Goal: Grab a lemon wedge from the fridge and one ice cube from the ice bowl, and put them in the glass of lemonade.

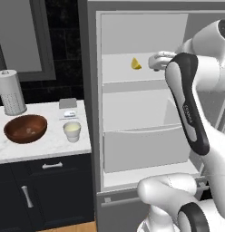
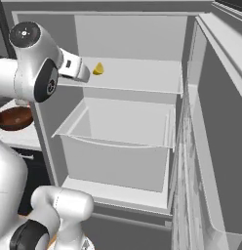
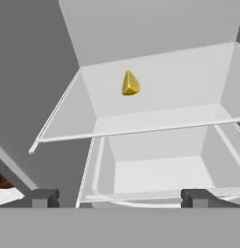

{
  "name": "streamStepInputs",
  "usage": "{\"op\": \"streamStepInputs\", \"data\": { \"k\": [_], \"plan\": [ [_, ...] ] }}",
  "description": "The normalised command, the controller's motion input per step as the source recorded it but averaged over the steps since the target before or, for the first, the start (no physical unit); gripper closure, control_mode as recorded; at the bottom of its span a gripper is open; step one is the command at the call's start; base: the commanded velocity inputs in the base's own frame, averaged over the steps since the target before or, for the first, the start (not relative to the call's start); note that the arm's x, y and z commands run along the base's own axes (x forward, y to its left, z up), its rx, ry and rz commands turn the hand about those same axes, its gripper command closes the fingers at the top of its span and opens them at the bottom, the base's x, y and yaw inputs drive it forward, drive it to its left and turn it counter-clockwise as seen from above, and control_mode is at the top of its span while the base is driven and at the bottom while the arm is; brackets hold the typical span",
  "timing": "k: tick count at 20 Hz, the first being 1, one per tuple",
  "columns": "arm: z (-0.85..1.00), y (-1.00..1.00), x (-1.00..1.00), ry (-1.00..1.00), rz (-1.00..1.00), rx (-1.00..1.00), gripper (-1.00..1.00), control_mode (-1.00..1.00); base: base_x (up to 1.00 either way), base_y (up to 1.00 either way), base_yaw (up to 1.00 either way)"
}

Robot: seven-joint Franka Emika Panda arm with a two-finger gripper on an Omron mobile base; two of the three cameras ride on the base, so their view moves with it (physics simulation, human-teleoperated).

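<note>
Left base view: the fridge stands open, the lemon wedge alone on its upper shelf; on the counter sit the ice bowl and the glass of lemonade.

Right base view: the gripper, just left of the wedge.

Hand view: jaws released, spread wide and empty; small yellow wedge ahead, shelf bare around it.

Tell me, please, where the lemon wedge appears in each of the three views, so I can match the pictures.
Left base view: lemon wedge on the upper fridge shelf, upper middle, just left of the arm.
Right base view: wedge upper left, on that shelf, right of the arm's hand.
Hand view: wedge above centre, on the shelf, ahead of the open gripper.
Shared landmark: the drawer directly below the shelf.
</note>
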Motion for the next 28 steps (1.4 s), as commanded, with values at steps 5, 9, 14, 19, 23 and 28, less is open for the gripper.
{"op": "streamStepInputs", "data": {
  "k": [5, 9, 14, 19, 23, 28],
  "plan": [
    [-0.59, 0.00, 0.84, 0.00, 0.00, 0.00, -1.00, -1.00, 0.00, 0.00, 0.00],
    [0.00, 0.07, 0.42, 0.00, 0.00, -0.13, -1.00, -1.00, 0.00, 0.00, 0.00],
    [0.17, -0.02, 0.57, 0.08, 0.00, -0.12, -1.00, -1.00, 0.00, 0.00, 0.00],
    [0.24, -0.09, 0.79, 0.17, 0.00, 0.00, -1.00, -1.00, 0.00, 0.00, 0.00],
    [0.00, -0.02, 0.75, 0.01, 0.00, 0.01, -1.00, -1.00, 0.00, 0.00, 0.00],
    [-0.27, 0.00, 0.31, 0.00, 0.00, 0.00, -1.00, -1.00, 0.00, 0.00, 0.00]
  ]
}}
